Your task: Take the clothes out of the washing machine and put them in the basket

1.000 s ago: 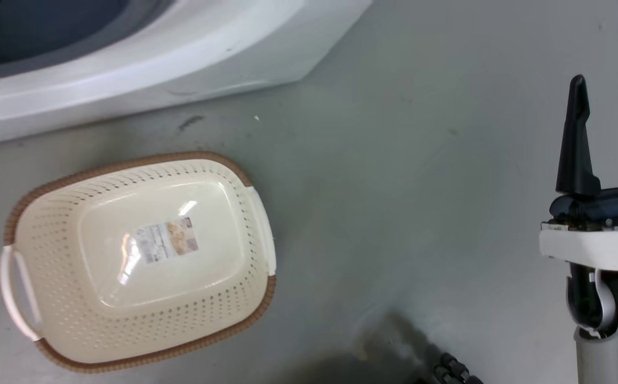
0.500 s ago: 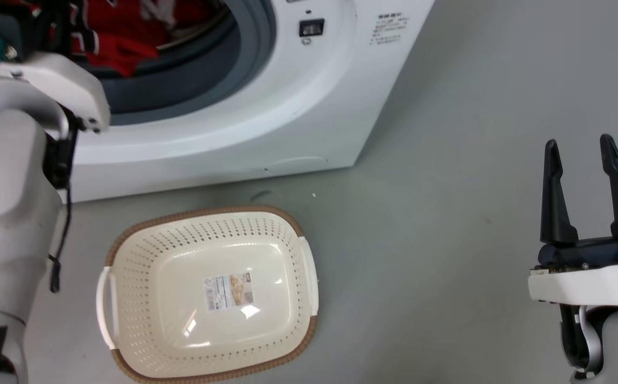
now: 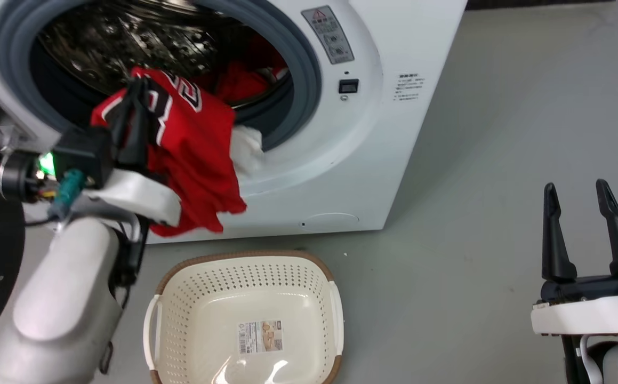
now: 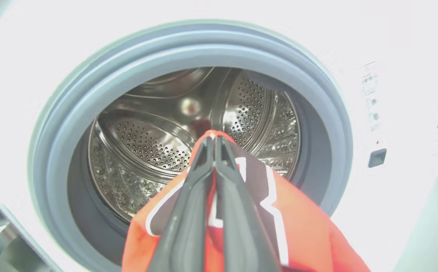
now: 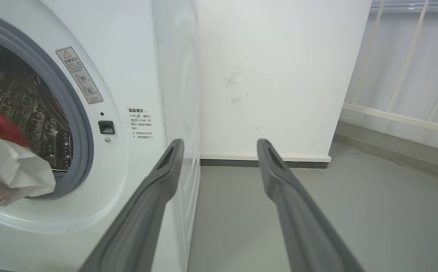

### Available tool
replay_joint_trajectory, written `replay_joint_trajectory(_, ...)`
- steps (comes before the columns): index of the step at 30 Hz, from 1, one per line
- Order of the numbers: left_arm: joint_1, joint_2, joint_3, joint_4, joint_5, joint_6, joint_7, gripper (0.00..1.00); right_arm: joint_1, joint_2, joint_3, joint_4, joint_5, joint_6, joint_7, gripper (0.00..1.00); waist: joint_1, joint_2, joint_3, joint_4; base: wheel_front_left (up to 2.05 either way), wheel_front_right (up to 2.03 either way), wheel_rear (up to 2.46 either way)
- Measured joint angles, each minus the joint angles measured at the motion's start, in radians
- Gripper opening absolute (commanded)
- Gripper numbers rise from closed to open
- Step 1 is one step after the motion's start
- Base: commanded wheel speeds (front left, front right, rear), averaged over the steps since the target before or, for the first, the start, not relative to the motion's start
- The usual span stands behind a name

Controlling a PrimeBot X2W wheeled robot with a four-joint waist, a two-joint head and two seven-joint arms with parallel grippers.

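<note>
Head view, near to far: we log the cream-white perforated plastic laundry basket with a brown woven-look rim (image 3: 245, 256) at bottom centre on the grey floor (image 3: 500, 133), with a paper label (image 3: 261, 336) on its base. At lower right is the right gripper (image 3: 575, 186), its two long dark fingers spread apart and pointing up the view, well apart from the basket. In the right wrist view we see floor and a white wall (image 5: 279, 75) between those parted fingers. At lower left a pale forearm (image 3: 58, 298) rises to the left gripper (image 3: 139, 88), whose fingers are pinched together on a bright red soft jersey with a black-and-white number and white trim (image 3: 197, 144). The jersey hangs just outside the porthole, draped down the front of the large white front-loading washing machine (image 3: 394, 133), with its lower edge above the basket and not touching it. Just beside it a white piece of cloth (image 3: 247, 149) lies over the lower right of the round grey rim (image 3: 303, 69). Farther in, more red clothes (image 3: 245, 80) lie at the right of the perforated steel drum (image 3: 127, 37). In the left wrist view we see the two fingers pressed together on red fabric, with the drum behind them.
</note>
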Motion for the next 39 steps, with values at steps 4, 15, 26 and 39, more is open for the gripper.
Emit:
replay_joint_trajectory(4,0.104,-0.007,-0.022,-0.111,-0.002,0.027,0.012,0.0,0.025,0.0,-0.014,0.001,0.005,0.0,0.0,1.0,0.0001,0.0,-0.033,0.026,0.0,0.0,0.0)
replay_joint_trajectory(15,0.293,0.023,-0.102,-0.156,-0.043,0.006,0.11,0.0,0.0,0.0,-0.014,-0.007,0.031,0.0,0.0,1.0,0.0003,0.0,0.015,0.03,0.0,0.0,0.0)
replay_joint_trajectory(26,0.194,-0.075,-0.156,0.252,-0.026,-0.047,0.05,0.0,-0.057,0.0,-0.026,-0.035,0.02,0.0,0.0,1.0,0.0005,0.0,0.175,-0.015,0.0,0.0,0.0)
replay_joint_trajectory(39,-0.008,-0.159,-0.137,0.67,-0.029,-0.103,0.003,0.0,-0.142,-0.001,-0.019,-0.095,0.029,0.0,0.0,1.0,0.0006,0.0,0.399,-0.121,0.0,0.0,0.0)
